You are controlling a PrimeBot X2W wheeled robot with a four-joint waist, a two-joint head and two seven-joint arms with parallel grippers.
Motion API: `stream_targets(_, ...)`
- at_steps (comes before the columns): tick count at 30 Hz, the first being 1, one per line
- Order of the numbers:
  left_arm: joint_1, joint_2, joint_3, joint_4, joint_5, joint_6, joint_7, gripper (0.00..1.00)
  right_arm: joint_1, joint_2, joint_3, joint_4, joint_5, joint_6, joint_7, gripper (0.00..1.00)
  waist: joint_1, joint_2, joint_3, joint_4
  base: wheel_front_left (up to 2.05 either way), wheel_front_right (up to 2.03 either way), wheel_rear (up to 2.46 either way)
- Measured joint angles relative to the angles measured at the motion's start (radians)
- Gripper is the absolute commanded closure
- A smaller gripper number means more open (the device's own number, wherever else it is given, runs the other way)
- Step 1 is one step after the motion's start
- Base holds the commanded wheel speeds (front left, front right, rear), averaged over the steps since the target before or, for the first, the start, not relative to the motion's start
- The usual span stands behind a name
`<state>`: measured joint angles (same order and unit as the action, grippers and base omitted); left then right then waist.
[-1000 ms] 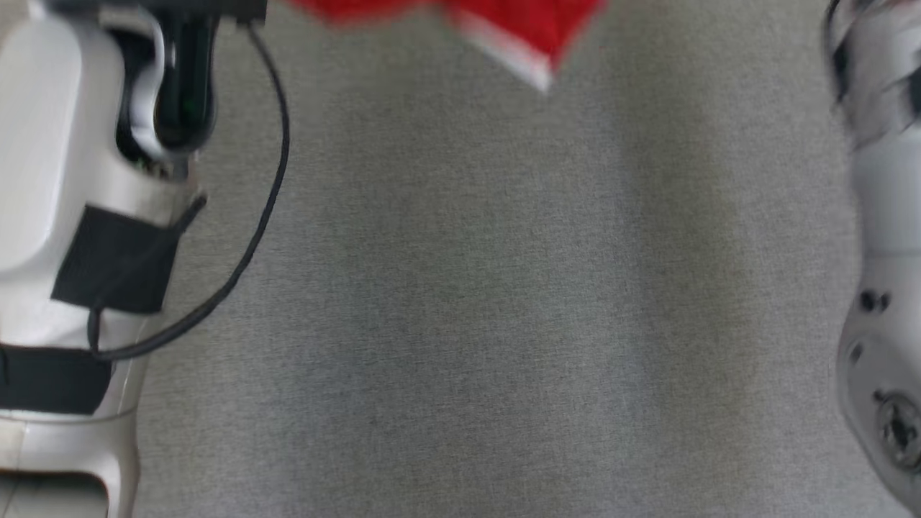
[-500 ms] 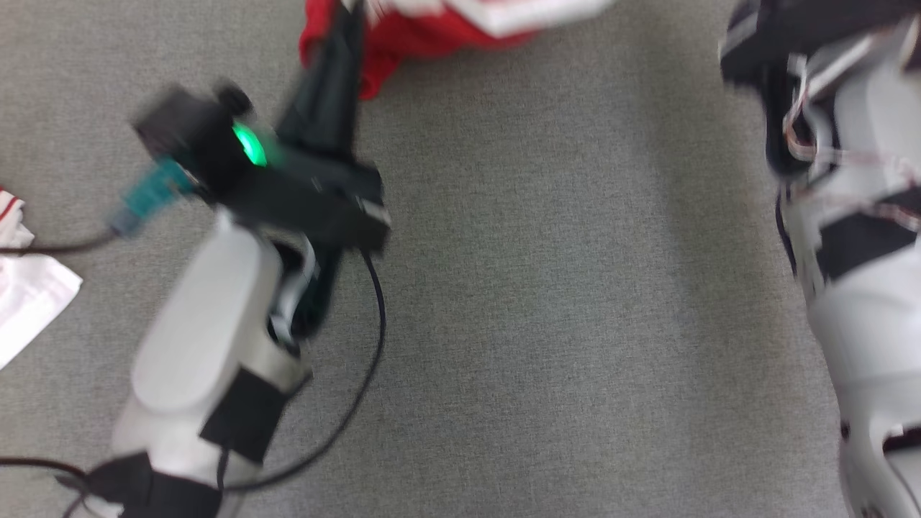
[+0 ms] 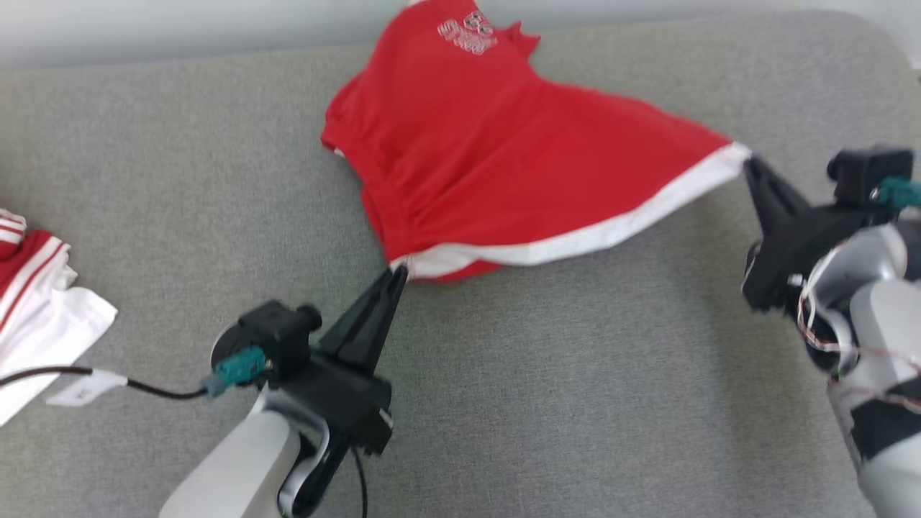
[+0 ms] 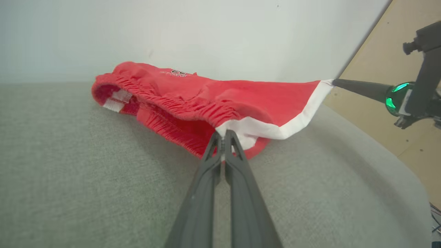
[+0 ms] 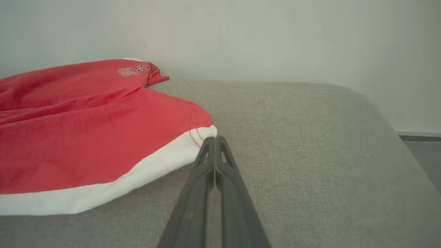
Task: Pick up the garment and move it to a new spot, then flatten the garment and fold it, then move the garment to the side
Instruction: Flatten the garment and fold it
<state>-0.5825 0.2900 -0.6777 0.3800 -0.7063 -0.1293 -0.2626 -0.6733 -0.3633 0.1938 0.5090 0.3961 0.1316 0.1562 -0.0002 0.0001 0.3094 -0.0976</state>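
Note:
The garment (image 3: 489, 158) is a red pair of shorts with a white hem band and a small white print, spread on the grey cushioned surface (image 3: 575, 374). My left gripper (image 3: 398, 272) is shut on the white hem's left corner, seen close up as left gripper (image 4: 224, 136) pinching the cloth. My right gripper (image 3: 747, 162) is shut on the hem's right corner, and the right wrist view shows the right gripper (image 5: 214, 138) closed on the white edge of the garment (image 5: 86, 137). The hem is stretched between the two grippers; the garment (image 4: 193, 100) sags at its elastic waist.
Folded red-and-white clothes (image 3: 36, 302) lie at the left edge of the surface. A black cable (image 3: 144, 388) runs left from my left wrist. A pale wall (image 3: 180, 29) backs the surface. A wooden panel stands beyond its rounded right end.
The head camera has swung up, bringing the whole garment and both grippers into the picture. Real motion of the garment cannot be told apart from the camera's.

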Motion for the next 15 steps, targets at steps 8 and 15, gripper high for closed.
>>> stream_targets(8,0.145,0.025,0.034,-0.038,-0.015,0.035,0.0,1.0,0.234,-0.007,-0.044,-0.285,-0.012,0.0,0.226,1.0,0.0,-0.0001,-0.079,-0.012,0.0,0.0,0.0)
stream_targets(15,0.292,0.043,0.072,-0.132,-0.023,0.081,0.0,1.0,0.485,-0.03,-0.087,-0.583,0.029,0.0,0.474,1.0,-0.0001,-0.0001,-0.131,-0.011,0.0,0.0,0.0)
